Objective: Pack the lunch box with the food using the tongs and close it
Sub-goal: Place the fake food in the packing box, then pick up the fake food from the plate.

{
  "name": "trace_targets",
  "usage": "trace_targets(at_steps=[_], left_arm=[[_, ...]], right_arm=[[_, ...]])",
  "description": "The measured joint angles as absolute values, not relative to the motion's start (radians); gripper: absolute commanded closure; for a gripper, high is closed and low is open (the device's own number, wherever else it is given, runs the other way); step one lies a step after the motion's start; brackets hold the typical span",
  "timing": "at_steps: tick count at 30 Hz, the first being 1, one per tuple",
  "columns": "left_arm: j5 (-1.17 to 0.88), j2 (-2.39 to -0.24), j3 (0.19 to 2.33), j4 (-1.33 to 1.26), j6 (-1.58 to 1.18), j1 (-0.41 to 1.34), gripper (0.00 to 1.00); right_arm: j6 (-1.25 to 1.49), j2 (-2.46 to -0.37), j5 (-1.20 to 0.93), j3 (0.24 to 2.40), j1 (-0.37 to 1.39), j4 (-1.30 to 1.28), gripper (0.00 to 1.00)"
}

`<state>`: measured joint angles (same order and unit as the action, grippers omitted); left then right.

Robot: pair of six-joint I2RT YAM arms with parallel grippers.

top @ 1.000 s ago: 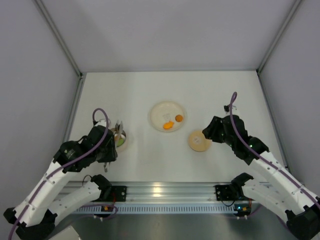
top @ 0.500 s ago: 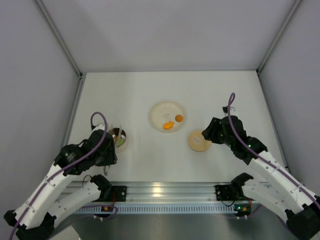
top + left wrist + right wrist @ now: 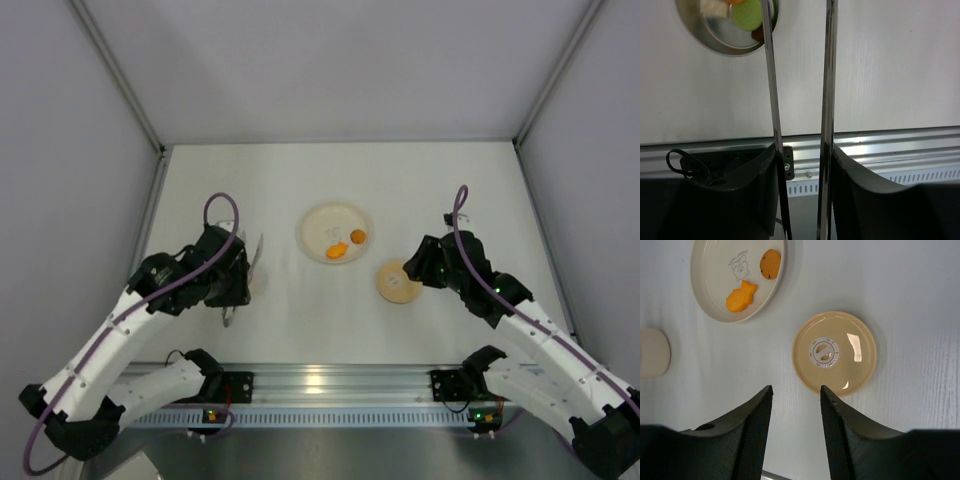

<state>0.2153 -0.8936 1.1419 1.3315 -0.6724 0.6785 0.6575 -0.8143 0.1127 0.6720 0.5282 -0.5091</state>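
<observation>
The left gripper (image 3: 802,150), jaws slightly apart, clamps the long thin silvery metal tongs (image 3: 827,75), whose tips are cut off. Beyond, the small round steel lunch box (image 3: 715,42), partly cropped, holds green and white food pieces (image 3: 747,14). The right gripper (image 3: 796,392), half open and empty, is near the flat tan lid (image 3: 840,367).

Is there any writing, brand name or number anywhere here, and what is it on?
No text here can be read.
On the cream plate: what looks like a tiny curved line of lettering over the cartoon print, too small to read.
On the tan lid: small marks around its grey centre disc, too blurred to read.
Nothing else shows writing.
</observation>
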Motion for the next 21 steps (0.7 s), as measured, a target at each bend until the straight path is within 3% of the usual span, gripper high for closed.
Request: trace_targets(at_steps=[13, 21], left_arm=[[0.072, -1.393, 1.354, 1.041, -0.562, 0.776, 0.50], [0.039, -1.549, 1.370, 0.950, -0.524, 0.804, 0.49]], right_arm=[[0.657, -0.813, 0.132, 0.685, 0.528, -0.529, 0.57], [0.657, -0.805, 0.138, 0.690, 0.528, -0.533, 0.57]])
